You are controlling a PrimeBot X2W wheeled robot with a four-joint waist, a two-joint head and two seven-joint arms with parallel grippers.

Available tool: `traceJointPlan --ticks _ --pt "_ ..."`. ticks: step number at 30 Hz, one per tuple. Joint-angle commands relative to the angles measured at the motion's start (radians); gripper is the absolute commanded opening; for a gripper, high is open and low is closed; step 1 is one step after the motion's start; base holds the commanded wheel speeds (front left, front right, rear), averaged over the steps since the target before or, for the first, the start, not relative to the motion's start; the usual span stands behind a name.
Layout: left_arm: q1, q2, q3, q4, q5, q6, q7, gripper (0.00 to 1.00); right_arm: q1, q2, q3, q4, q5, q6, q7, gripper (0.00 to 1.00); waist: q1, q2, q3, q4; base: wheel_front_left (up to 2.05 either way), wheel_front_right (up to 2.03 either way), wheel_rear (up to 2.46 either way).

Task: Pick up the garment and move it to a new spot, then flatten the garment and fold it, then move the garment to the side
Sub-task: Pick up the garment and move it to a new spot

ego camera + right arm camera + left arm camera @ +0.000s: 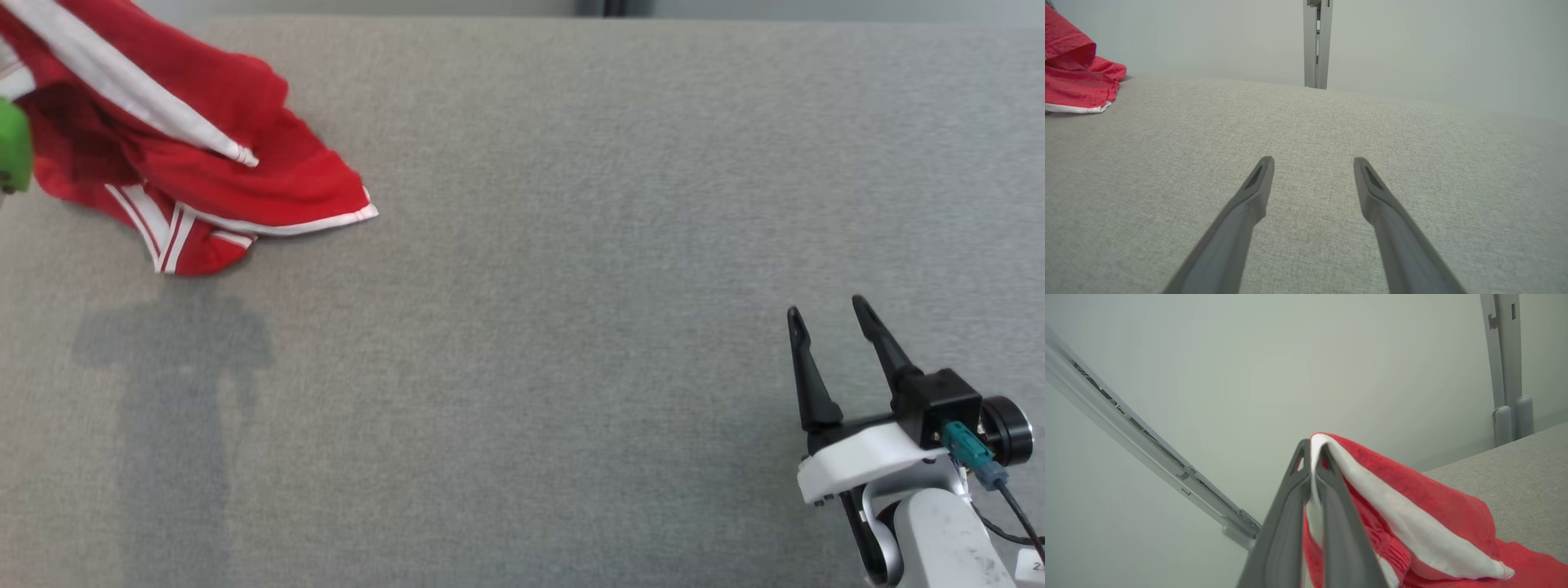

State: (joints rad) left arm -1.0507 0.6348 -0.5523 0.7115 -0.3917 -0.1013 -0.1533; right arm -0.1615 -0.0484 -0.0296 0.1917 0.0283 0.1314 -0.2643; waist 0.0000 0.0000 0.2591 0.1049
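Red knit cloth with white trim, the garment [204, 155] looks light, soft and limp, so I judge it will sag and drape from whatever spot is pinched rather than hold any shape. My left end effector [1312, 451] is clenched on its white band [1412, 526], the two fingers pressed together with the trim caught between them near the tips. The cloth hangs down from that pinch, while the hem and lower folds lie bunched on the worktop [571, 327] at its far left. A doubled edge like this band seems a good place to take hold, since it is thicker than the single layer and less likely to slip out; a thin single layer might creep from a narrow pinch once the weight swings. For flattening, I expect a second hold on the white-edged hem, at the corner nearest the middle of the worktop, would let me spread it. My right end effector [829, 314] is released, fingers spread wide, hovering low over bare surface well apart from the garment. The worktop is covered in grey woven fabric, matte and slightly rough, which should drag on the cloth a little and help it lie where it is put. It offers plenty of open space to the right. Behind it stands a plain pale wall with a grey metal post [1316, 41], and a slanted rail [1147, 437] runs along beside my left arm.
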Motion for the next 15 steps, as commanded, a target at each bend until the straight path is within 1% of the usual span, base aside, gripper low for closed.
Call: traceJointPlan --ticks 1,2,8,15 --pt "-0.016 -0.001 -0.013 -0.021 0.013 -0.004 0.001 0.00 0.021 -0.003 -0.003 0.005 0.010 -0.001 0.000 1.00 0.0000 0.0000 -0.093 -0.086 0.00 0.00 0.00" --pt "-0.021 -0.007 -0.033 -0.051 0.019 -0.012 0.008 0.00 0.030 -0.003 -0.004 0.006 0.018 -0.001 -0.001 1.00 0.0000 0.0000 -0.111 -0.103 0.00 0.00 0.00" --pt "-0.037 -0.045 -0.121 -0.202 0.026 -0.026 0.035 0.00 0.061 -0.004 -0.011 0.005 0.041 -0.001 -0.001 1.00 0.0000 0.0000 -0.165 -0.184 0.00 0.00 0.00" --pt "-0.043 -0.096 -0.205 -0.361 -0.012 -0.030 0.053 0.00 0.071 -0.004 -0.012 -0.001 0.051 -0.001 0.000 1.00 0.0000 0.0000 -0.165 -0.266 0.00 0.00 0.00"
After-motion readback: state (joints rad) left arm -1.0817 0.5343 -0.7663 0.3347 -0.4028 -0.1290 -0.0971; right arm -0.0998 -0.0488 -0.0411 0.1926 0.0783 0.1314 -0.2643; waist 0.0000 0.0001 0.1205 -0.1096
